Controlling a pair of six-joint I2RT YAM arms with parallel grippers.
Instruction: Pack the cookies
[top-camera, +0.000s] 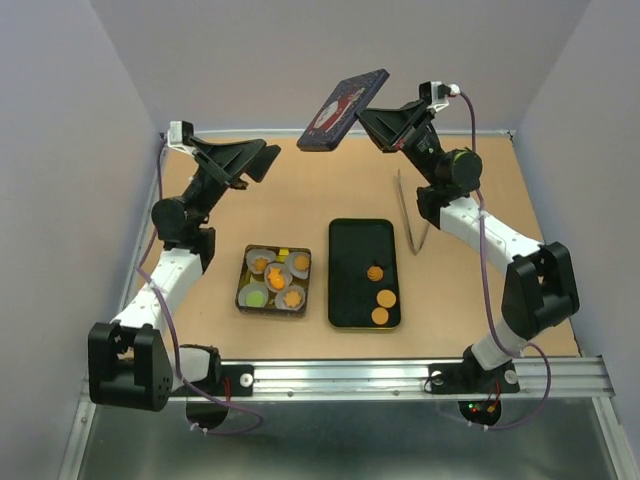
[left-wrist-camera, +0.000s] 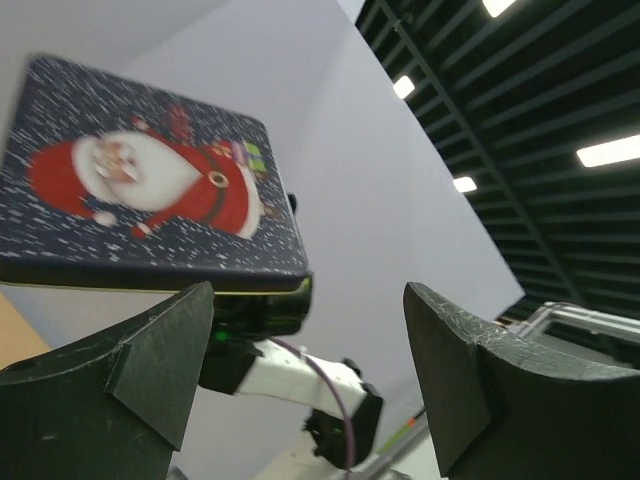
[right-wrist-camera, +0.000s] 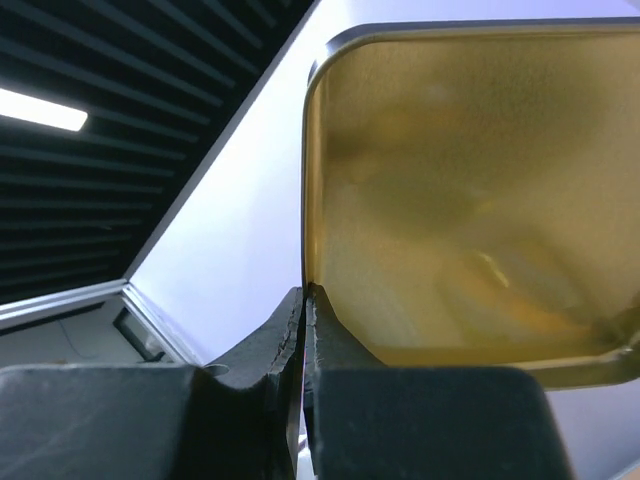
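Three orange cookies lie on a black tray. More cookies, one of them green, sit in grey paper cups inside a small square tin. My right gripper is raised at the back and shut on the rim of the tin's lid, a dark lid with a Santa picture. In the right wrist view the pads pinch the lid's edge and its gold inner side faces the camera. My left gripper hangs open in the air to the lid's left, its fingers wide apart and holding nothing.
Metal tongs lie on the brown tabletop to the right of the black tray. Grey walls close in the table on the left, back and right. A metal rail runs along the near edge.
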